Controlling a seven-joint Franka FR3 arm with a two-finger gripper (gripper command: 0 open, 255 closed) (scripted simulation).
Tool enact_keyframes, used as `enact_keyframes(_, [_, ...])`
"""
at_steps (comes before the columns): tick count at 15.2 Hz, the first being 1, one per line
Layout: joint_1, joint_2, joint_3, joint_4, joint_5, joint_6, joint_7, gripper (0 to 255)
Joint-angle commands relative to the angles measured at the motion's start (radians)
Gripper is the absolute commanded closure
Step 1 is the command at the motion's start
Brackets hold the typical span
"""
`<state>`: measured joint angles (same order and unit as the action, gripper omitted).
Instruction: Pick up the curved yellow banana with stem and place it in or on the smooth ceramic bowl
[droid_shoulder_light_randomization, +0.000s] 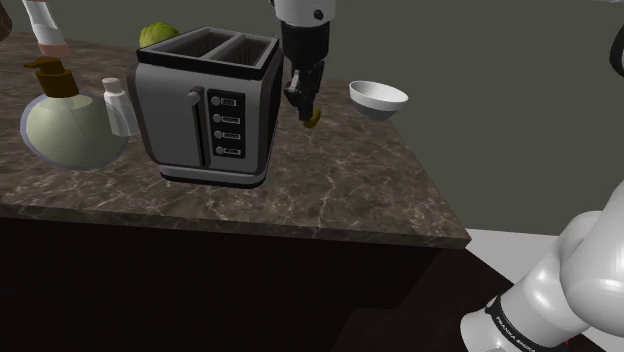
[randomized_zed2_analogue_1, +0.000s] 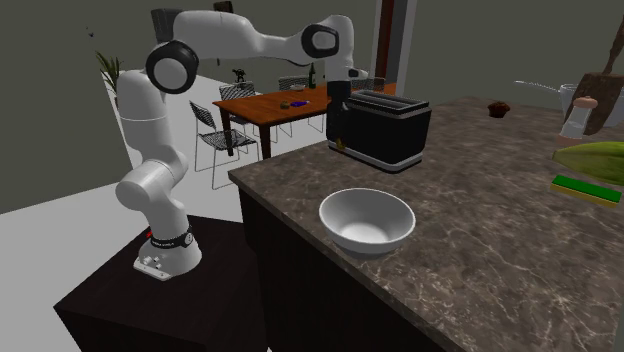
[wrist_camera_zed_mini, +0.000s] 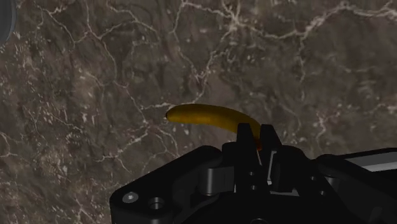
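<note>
1 end of banana (wrist_camera_zed_mini: 210, 116) hidden behind gripper (wrist_camera_zed_mini: 256, 133). Green round thing (droid_shoulder_light_randomization: 158, 36), countertop's (droid_shoulder_light_randomization: 330, 190) far edge, half-hidden behind toaster (droid_shoulder_light_randomization: 205, 105).

Curved yellow-brown banana (wrist_camera_zed_mini: 210, 116), one end pinched btwn jaws, white bowl (randomized_zed2_analogue_1: 366, 215) upright on marbled counter (randomized_zed2_analogue_1: 480, 265) nearby

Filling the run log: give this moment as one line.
gripper: shut on banana | banana: beside toaster, not in bowl | bowl: empty

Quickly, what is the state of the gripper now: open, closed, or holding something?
Gripper: closed, holding the banana, clasped near one end between its two fingers.
</note>
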<state>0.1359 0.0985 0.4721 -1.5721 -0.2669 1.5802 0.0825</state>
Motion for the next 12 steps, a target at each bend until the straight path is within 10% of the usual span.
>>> enact_keyframes(1, [0.001, 0.002, 0.001, 0.03, -0.001, -0.028, -0.005, 255])
enact_keyframes(12, [0.003, 0.032, -0.002, 0.2, -0.018, -0.165, -0.047, 255])
